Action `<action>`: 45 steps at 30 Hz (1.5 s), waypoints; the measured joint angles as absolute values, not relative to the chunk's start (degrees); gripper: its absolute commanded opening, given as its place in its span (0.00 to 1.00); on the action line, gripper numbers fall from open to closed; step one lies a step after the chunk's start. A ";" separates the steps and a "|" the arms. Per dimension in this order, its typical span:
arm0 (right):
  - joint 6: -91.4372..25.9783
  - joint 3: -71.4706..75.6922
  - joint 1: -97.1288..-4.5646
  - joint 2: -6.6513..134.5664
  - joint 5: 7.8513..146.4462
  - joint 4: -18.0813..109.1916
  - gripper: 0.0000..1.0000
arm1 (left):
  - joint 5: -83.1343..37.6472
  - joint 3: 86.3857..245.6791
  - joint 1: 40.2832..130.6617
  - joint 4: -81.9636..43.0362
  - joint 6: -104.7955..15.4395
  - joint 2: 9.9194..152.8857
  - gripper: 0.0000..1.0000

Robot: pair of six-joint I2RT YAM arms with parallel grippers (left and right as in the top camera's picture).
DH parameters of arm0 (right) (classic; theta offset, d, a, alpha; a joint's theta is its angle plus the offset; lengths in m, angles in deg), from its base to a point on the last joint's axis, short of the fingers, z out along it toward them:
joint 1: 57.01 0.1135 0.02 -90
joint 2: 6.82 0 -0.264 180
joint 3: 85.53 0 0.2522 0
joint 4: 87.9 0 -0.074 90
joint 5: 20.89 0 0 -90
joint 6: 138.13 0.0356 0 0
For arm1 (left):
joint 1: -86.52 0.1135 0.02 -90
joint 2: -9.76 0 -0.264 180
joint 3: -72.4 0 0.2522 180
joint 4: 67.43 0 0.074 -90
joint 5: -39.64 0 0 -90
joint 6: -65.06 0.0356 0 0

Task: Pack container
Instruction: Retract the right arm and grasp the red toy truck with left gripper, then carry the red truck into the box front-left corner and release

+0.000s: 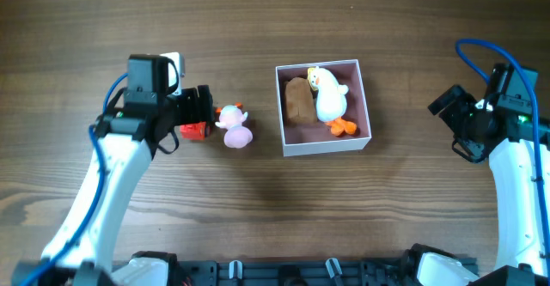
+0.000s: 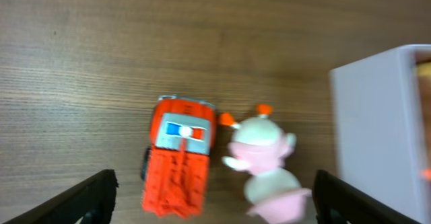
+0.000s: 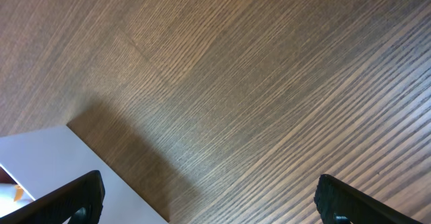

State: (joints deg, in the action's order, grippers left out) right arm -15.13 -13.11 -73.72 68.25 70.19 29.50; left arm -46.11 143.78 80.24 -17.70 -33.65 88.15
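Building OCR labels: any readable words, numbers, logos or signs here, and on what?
None legible.
On the orange toy truck: a blue-white-red roof patch, too blurred to read as text.
On the container, pink toy, white duck and table: no print visible.

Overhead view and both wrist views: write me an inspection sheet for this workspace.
Surface: wooden table, no spills seen.
Job's things: container open, holding a white duck toy and a brown toy; pink toy and red truck lie on the table on its left-arm side.
Clutter: nothing seen.
Grippers: left gripper open above the truck and pink toy; right gripper open over bare wood near the container's corner, holding nothing.
Cables: blue cable loops at the right arm; second blue cable runs along the left arm.
Surroundings: dark frame along the near edge.
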 measured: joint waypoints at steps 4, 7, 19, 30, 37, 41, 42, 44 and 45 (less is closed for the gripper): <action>-15.13 -13.11 -73.72 68.25 70.19 29.50 0.99 | -47.81 143.78 80.28 -18.69 -28.67 95.97 0.79; -15.13 -13.11 -73.72 68.25 70.19 29.52 1.00 | -48.36 143.78 80.28 -18.51 -25.63 101.22 0.76; -15.13 -13.11 -73.72 68.25 70.19 29.52 1.00 | -48.84 143.78 80.28 -19.56 -22.88 110.59 0.70; -15.13 -13.11 -73.72 68.25 70.19 29.52 1.00 | -48.88 143.19 80.26 -21.59 -22.64 110.59 0.75; -15.13 -13.11 -73.72 68.25 70.19 29.52 1.00 | -48.88 142.84 80.28 -21.66 -22.61 111.90 0.70; -15.13 -13.11 -73.72 68.25 70.19 29.50 0.99 | -49.54 142.89 80.28 -21.90 -22.44 112.25 0.61; -15.13 -13.11 -73.72 68.25 70.19 29.52 1.00 | -49.65 142.89 80.26 -21.92 -22.42 112.30 0.59; -15.13 -13.11 -73.72 68.25 70.19 29.52 1.00 | -49.65 142.97 80.26 -21.81 -22.39 112.30 0.58; -15.13 -13.11 -73.72 68.25 70.19 29.52 1.00 | -49.65 143.08 80.26 -21.68 -22.42 112.30 0.58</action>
State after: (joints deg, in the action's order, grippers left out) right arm -15.13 -13.11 -73.72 68.25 70.19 29.52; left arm -49.65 143.08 80.26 -21.68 -22.42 112.30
